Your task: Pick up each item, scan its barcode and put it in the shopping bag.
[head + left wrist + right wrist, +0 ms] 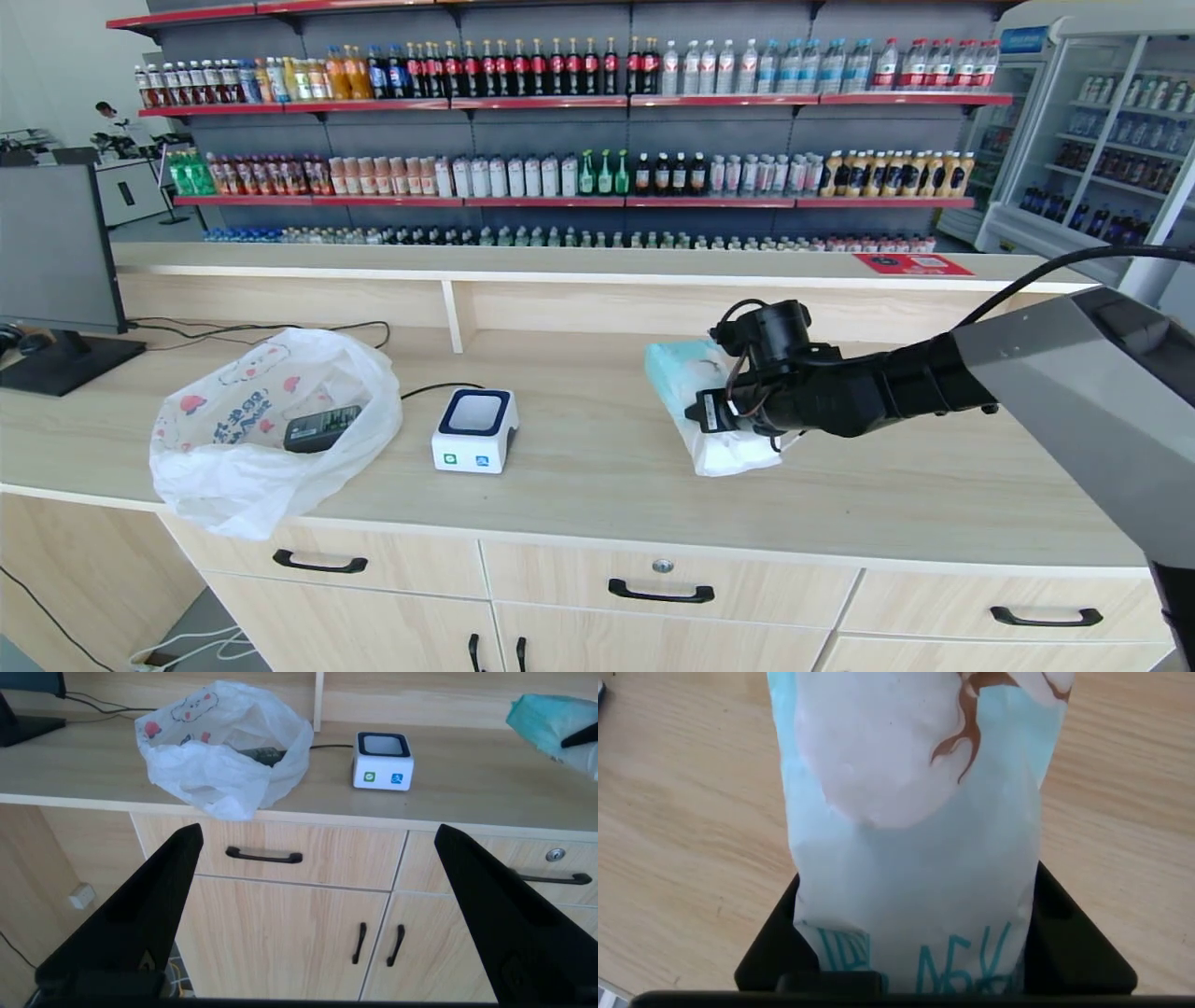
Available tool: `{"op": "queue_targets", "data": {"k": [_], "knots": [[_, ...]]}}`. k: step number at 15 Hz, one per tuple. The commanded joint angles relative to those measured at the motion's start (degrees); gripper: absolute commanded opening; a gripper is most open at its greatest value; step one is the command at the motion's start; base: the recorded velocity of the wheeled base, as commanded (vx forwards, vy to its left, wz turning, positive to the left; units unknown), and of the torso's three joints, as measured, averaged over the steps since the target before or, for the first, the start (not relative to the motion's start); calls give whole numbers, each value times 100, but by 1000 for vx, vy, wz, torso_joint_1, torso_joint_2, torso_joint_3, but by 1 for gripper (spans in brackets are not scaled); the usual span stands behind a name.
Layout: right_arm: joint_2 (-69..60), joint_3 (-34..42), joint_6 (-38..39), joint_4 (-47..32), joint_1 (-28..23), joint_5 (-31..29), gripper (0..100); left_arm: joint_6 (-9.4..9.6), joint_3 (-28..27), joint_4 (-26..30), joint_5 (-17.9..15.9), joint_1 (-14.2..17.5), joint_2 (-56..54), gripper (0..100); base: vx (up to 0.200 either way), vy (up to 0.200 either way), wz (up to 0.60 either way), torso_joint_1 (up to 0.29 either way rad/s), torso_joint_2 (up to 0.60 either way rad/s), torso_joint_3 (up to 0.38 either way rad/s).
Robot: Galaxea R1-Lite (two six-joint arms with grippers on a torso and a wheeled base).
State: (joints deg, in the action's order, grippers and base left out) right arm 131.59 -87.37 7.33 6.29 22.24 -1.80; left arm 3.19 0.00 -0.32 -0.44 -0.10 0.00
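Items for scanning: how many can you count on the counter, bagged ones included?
2. A dark packet lies inside the shopping bag; a pale blue packet sits right of the scanner, in the right gripper. The bag may hide more.

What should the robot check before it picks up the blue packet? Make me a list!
1. Grip: the packet sits between the fingers of the right gripper: ok.
2. Which side the barcode is on: cannot tell.
3. The scanner has its window uncovered, facing up: ok.
4. The shopping bag has its mouth open: ok.
5. The left gripper is out of the way, open, in front of the counter: ok.
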Motion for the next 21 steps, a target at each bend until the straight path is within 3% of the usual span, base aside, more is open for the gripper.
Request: {"op": "queue_targets", "data": {"k": [1,5,10,13,15,17,21], "knots": [[-722,932,-3,496,44,-4,0,6,0,-3,0,1,0,100,0,0,0,0,0,0],[-1742,2295,14,1111,202,-66,0,15,0,-3,0,1,0,100,0,0,0,0,0,0],[-2972,4158,67,2157,791,-822,0,-3,0,-3,0,1,0,100,0,0,0,0,0,0],[-3236,4870,67,3194,800,-1129,0,-126,0,-3,0,1,0,100,0,0,0,0,0,0],[-3280,5441,-21,4328,809,-1490,0,-363,0,-3,44,1,0,100,0,0,0,0,0,0],[-3359,6056,-144,5233,958,-1736,0,-381,0,-3,44,1,0,100,0,0,0,0,0,0],[-3570,6584,-355,5928,1160,-1832,0,-381,0,-3,44,1,0,100,0,0,0,0,0,0]]}}
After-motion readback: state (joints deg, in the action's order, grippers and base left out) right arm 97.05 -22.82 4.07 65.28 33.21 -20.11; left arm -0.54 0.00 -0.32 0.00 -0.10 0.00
